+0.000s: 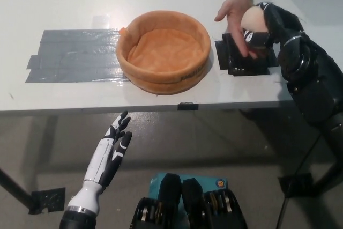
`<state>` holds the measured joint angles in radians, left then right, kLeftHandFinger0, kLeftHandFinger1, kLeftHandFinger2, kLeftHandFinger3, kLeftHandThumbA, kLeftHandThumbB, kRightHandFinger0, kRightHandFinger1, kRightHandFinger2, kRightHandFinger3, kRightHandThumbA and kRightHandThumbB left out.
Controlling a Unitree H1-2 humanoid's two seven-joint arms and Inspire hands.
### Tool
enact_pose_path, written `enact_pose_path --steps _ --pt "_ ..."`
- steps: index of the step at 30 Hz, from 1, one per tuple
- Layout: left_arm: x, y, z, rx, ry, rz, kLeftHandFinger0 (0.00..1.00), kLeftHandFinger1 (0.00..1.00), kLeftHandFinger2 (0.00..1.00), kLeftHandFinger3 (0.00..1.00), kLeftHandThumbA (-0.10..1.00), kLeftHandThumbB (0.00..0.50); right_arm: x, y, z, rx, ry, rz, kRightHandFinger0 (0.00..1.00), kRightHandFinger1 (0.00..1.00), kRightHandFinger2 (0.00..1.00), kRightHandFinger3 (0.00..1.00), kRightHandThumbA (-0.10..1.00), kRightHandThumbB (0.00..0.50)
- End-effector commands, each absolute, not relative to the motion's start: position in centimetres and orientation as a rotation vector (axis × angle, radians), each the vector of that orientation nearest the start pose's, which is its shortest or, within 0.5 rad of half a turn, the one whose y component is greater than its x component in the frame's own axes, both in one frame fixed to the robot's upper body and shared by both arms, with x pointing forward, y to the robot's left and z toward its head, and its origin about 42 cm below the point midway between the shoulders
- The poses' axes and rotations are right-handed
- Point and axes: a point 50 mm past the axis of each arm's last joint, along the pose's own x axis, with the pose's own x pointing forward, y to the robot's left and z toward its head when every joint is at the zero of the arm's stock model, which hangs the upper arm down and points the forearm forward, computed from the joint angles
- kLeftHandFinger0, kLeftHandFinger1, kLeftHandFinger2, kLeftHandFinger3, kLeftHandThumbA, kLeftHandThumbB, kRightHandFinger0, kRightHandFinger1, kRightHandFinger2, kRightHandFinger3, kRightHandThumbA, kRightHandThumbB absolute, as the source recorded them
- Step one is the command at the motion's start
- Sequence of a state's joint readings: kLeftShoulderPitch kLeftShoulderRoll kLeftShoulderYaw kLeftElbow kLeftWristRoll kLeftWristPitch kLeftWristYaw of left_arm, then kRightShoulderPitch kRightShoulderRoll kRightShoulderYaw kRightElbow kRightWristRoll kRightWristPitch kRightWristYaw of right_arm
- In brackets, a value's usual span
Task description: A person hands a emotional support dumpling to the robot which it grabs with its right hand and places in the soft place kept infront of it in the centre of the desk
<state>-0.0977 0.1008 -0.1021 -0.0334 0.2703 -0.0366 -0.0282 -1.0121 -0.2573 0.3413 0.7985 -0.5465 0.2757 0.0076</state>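
Dumpling (253,21) sits at the table's far right, between the person's hand (235,19) on its left side and the black right hand (266,25), whose fingers curl over its right side and top; both appear to touch it, so handover looks mid-transfer. It's above the black patch (244,60) taped near the right front edge. Looks like a pale rounded plush: judging by that, light and squashy, not fragile, fabric probably grippy enough. Best hold is a full wrap round the fat middle, not a pinch at one end, since soft stuffing can squirt out of a shallow grip. Can't tell how far the fingers reach underneath; that side is hidden. Orange soft basket (163,51) sits mid-table, well left of the dumpling, nothing in it. Grey tape patch (72,56) lies left of the basket. White left hand (110,151) rests below the front edge, fingers spread, holding nothing.
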Motion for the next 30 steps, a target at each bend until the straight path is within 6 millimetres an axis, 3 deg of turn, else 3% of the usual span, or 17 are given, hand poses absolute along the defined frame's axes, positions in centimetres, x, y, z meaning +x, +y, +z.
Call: enact_pose_path --steps 1,7,12,14,16,17,19,21,25,28,30 --pt "31.8 20.2 14.7 0.376 -0.248 -0.139 1.00 1.00 1.00 1.00 1.00 0.012 55.6 -18.1 33.4 -1.033 -0.294 -0.079 0.04 0.57 0.89 0.90 -0.10 0.204" --pt "31.9 20.1 14.8 0.379 -0.251 -0.142 1.00 1.00 1.00 1.00 1.00 0.007 53.9 -15.3 37.0 -0.930 -0.531 -0.144 0.01 0.52 0.90 1.00 -0.10 0.163" --pt "31.8 20.3 14.9 0.375 -0.247 -0.143 1.00 1.00 1.00 1.00 1.00 0.002 51.6 -10.9 39.6 -0.856 -0.735 -0.129 0.03 0.59 0.97 1.00 -0.10 0.160" --pt "31.9 20.2 14.9 0.376 -0.249 -0.143 1.00 1.00 1.00 1.00 1.00 0.002 51.0 -9.5 39.8 -0.822 -0.762 -0.108 0.01 0.54 0.94 0.94 -0.10 0.160" --pt "31.9 20.2 14.9 0.381 -0.254 -0.143 1.00 1.00 1.00 1.00 1.00 0.000 50.7 -8.0 39.6 -0.785 -0.762 -0.076 0.01 0.53 0.95 0.88 -0.10 0.160" --pt "31.9 20.2 14.9 0.386 -0.254 -0.143 1.00 1.00 1.00 1.00 1.00 0.000 50.6 -6.9 39.1 -0.783 -0.750 -0.052 0.00 0.44 0.83 0.74 -0.10 0.161" --pt "31.7 20.1 14.8 0.390 -0.250 -0.144 1.00 1.00 1.00 1.00 1.00 0.000 50.6 -5.7 38.1 -0.801 -0.760 -0.040 0.00 0.38 0.80 0.69 -0.10 0.153" --pt "31.7 20.1 15.0 0.384 -0.245 -0.146 1.00 1.00 1.00 1.00 1.00 0.000 50.7 -4.1 36.9 -0.806 -0.750 -0.008 0.00 0.34 0.80 0.71 -0.10 0.199" --pt "31.9 20.0 15.0 0.387 -0.248 -0.149 1.00 1.00 1.00 1.00 1.00 0.000 51.3 -2.1 35.0 -0.855 -0.725 0.045 0.00 0.34 0.81 0.72 -0.10 0.191" --pt "31.9 20.0 15.1 0.384 -0.250 -0.155 1.00 1.00 1.00 1.00 1.00 0.000 52.1 -1.4 33.1 -0.886 -0.652 0.105 0.00 0.42 0.88 0.75 -0.10 0.175" --pt "31.9 19.9 15.1 0.388 -0.254 -0.158 1.00 1.00 1.00 1.00 1.00 0.000 52.5 -1.3 31.9 -0.878 -0.599 0.129 0.00 0.43 0.86 0.73 -0.10 0.206"
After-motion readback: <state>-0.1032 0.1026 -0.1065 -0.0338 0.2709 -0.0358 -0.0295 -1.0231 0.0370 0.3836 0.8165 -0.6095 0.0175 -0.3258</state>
